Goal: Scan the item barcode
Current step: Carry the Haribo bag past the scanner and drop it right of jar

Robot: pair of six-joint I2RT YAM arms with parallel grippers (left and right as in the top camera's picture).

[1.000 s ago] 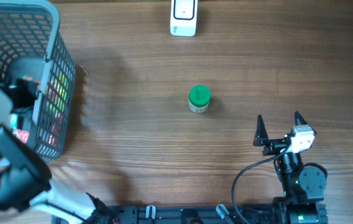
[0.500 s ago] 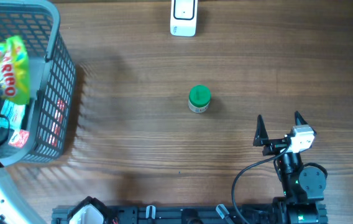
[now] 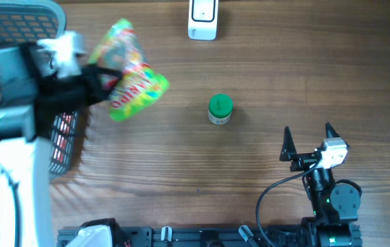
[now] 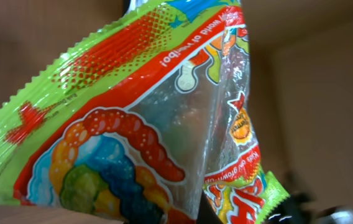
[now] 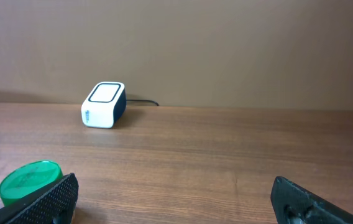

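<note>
Right gripper [image 3: 307, 130]: is resting at the lower right, fingers standing wide apart, holding nothing.
Jar [image 3: 220, 108]: is standing upright in the middle of the table [image 3: 181, 165], green lid up.
Left gripper [image 3: 101, 77]: is clamping the bag [image 3: 132, 79] in the upper left, just beside the basket [image 3: 58, 14].
Scanner [image 3: 202, 17]: is lying at the top centre, well apart from the bag.
</note>
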